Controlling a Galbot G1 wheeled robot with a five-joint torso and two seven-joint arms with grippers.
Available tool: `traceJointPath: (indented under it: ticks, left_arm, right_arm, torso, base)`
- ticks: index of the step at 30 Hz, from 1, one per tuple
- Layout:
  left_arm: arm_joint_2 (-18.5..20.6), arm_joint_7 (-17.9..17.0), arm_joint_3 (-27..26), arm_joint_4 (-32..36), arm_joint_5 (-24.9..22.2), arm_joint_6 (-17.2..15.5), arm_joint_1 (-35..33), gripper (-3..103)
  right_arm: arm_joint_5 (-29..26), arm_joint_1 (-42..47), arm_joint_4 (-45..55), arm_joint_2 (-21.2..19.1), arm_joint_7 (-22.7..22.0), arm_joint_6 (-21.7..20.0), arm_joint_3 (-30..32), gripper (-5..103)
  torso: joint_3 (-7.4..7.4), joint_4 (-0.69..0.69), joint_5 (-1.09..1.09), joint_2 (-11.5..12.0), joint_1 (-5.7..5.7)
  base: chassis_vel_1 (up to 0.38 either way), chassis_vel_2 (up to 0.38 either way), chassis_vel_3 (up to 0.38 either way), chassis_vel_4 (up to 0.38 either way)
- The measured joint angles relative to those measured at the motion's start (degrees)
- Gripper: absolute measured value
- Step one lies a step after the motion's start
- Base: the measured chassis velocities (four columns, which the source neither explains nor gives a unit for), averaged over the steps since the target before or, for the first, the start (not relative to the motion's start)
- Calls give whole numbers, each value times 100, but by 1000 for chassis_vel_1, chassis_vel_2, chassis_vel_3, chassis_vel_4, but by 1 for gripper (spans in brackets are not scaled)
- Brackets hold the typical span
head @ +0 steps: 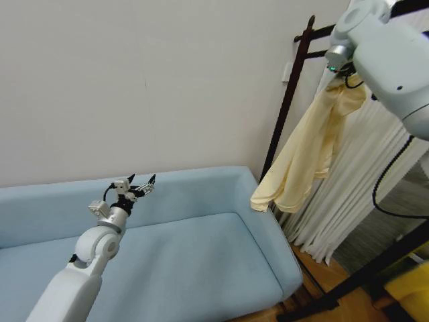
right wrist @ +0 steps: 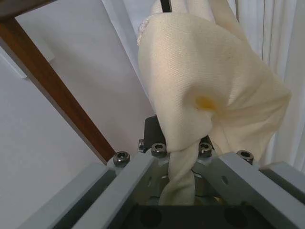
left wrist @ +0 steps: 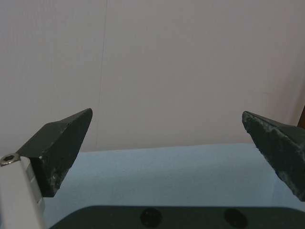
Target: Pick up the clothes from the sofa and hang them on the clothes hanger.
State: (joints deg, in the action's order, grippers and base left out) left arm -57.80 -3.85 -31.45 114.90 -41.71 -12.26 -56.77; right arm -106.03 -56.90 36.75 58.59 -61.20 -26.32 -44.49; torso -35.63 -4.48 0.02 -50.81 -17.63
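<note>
The left gripper point(head: 142, 184) hovers above the sofa point(head: 201, 261), fingers spread wide with open air between them and over the seat cushion; the wall point(head: 167, 80) shuts off the space behind the backrest; past the sofa's right end the rack's dark pole point(head: 285, 100) rises; the yellow garment point(head: 301, 154), pinched in the right gripper point(head: 337, 64), drapes beside the pole, its hem down near the armrest; the curtain point(head: 348, 201) hangs close behind.

Pale yellow knit garment point(head: 305, 157): bunched top end pinched in my right tool point(right wrist: 181, 157), high beside the dark wooden clothes rack point(head: 285, 100). The rest hangs slack, its lowest end near the light blue sofa point(head: 201, 255) armrest.
</note>
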Motion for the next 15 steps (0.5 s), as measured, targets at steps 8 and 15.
traceJointPath:
  ticks: [8,15]
  left_arm:
    - [-40,98,-98,-6,78,19,-105,100]
    - [-104,166,-89,-41,140,60,-140,100]
  right_arm:
    - [217,-59,-540,218,357,-38,40,1]
    - [365,-24,-819,286,515,-47,106,1]
  torso:
    - [0,3,-2,0,0]
    - [0,2,-2,0,0]
  base:
    - [0,0,0,0]
    - [0,0,0,0]
